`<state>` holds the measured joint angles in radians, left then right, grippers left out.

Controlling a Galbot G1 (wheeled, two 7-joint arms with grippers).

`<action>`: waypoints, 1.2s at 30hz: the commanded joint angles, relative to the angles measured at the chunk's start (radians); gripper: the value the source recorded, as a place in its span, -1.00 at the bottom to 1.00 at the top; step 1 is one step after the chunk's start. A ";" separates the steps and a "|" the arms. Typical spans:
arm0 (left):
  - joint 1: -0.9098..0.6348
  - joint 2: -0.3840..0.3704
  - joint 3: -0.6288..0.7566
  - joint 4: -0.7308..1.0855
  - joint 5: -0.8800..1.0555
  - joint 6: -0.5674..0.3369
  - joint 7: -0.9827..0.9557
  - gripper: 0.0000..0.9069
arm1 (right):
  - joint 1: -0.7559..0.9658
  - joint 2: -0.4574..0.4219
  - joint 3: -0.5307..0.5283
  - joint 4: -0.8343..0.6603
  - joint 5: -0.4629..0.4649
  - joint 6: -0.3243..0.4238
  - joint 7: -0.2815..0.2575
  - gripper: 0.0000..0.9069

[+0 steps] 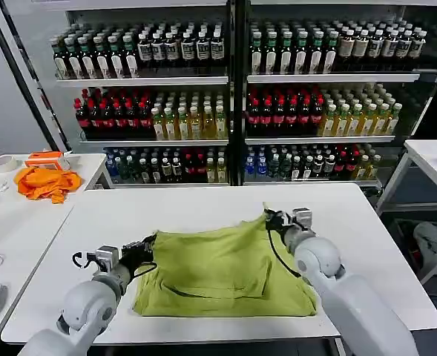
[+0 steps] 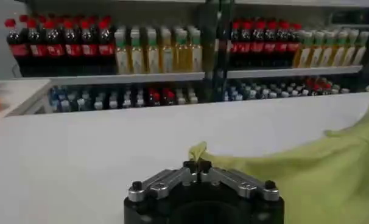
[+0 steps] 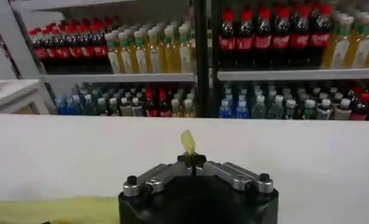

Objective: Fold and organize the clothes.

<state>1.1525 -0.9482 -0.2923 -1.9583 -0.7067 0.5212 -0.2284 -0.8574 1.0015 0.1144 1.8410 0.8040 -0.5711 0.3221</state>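
Note:
The yellow-green T-shirt (image 1: 222, 273) lies folded over on the white table (image 1: 203, 208), in front of me. My left gripper (image 1: 150, 245) is shut on the shirt's left edge, where a small tuft of cloth (image 2: 198, 150) sticks out past the closed fingertips (image 2: 198, 165). My right gripper (image 1: 271, 218) is shut on the shirt's far right corner, which is lifted a little off the table. A sliver of the cloth (image 3: 188, 142) pokes up from between its fingertips (image 3: 191, 160). The shirt's body (image 2: 318, 176) spreads away from the left gripper.
A second white table at the left carries a bright orange cloth (image 1: 47, 182), an orange box (image 1: 44, 158) and a tape roll (image 1: 4, 163). Shelves of bottles (image 1: 233, 96) stand behind the table. Another white table (image 1: 433, 159) is at the right.

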 commanded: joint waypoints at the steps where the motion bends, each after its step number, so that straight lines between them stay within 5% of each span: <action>1: 0.105 0.003 -0.033 -0.098 0.010 -0.004 0.004 -0.96 | -0.261 -0.072 0.133 0.215 -0.009 0.000 -0.001 -1.00; 24: 0.248 -0.008 -0.038 -0.078 0.293 -0.018 0.042 -0.98 | -0.456 0.012 0.181 0.228 -0.030 -0.008 0.037 -1.00; 25: 0.250 -0.009 -0.037 -0.076 0.303 -0.018 0.041 -0.87 | -0.456 0.014 0.180 0.229 -0.031 -0.008 0.039 -1.00; 26: 0.253 -0.011 -0.037 -0.074 0.316 -0.020 0.045 -0.42 | -0.457 0.018 0.178 0.226 -0.037 -0.009 0.041 0.09; 27: 0.255 -0.012 -0.037 -0.073 0.332 -0.021 0.050 0.36 | -0.457 0.022 0.178 0.224 -0.043 -0.008 0.031 1.00; 28: 0.256 -0.015 -0.036 -0.073 0.340 -0.020 0.050 1.00 | -0.457 0.025 0.177 0.222 -0.055 -0.008 0.027 1.00; 36: 0.266 -0.060 -0.029 -0.083 0.364 -0.061 0.029 1.00 | -0.513 0.040 0.203 0.291 -0.163 0.006 -0.006 1.00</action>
<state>1.4063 -0.9943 -0.3217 -2.0379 -0.3943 0.4820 -0.1959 -1.3107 1.0299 0.2971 2.0827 0.7146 -0.5699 0.3310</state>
